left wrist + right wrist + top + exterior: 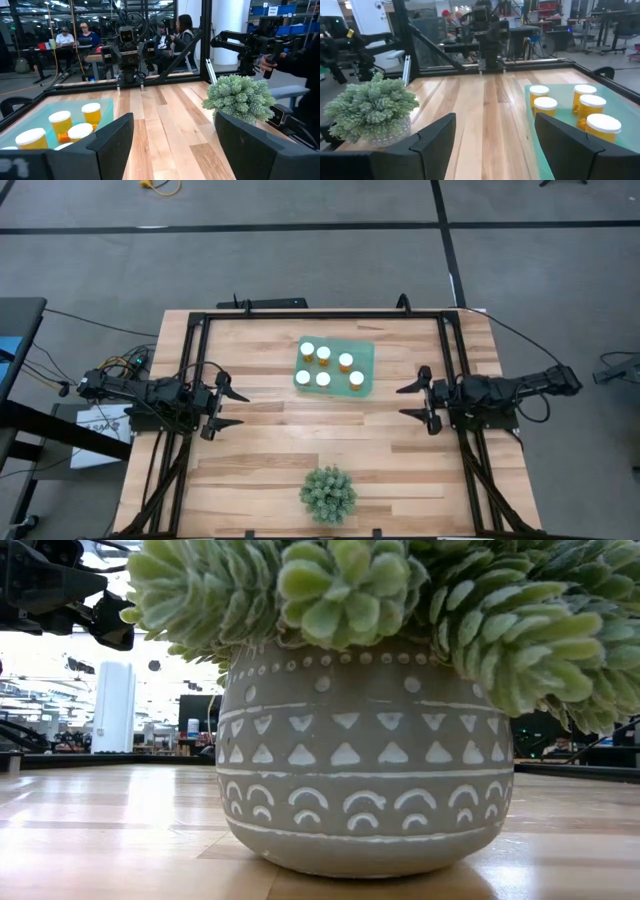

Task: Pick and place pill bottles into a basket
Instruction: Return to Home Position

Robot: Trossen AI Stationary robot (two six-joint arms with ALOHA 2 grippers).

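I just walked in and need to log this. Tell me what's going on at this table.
Nothing is being handled right now. All six bottles stand in the basket. The left gripper hangs open and empty to the basket's left, and the right gripper hangs open and empty to its right, both clear of it. A plant sits apart from the basket, untouched. The job looks finished.

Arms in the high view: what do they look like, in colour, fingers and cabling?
Both are matte black, segmented and boxy. The left arm and right arm each trail thin black cables. The left gripper and right gripper each carry two tapered black fingers, broad and flat up close.
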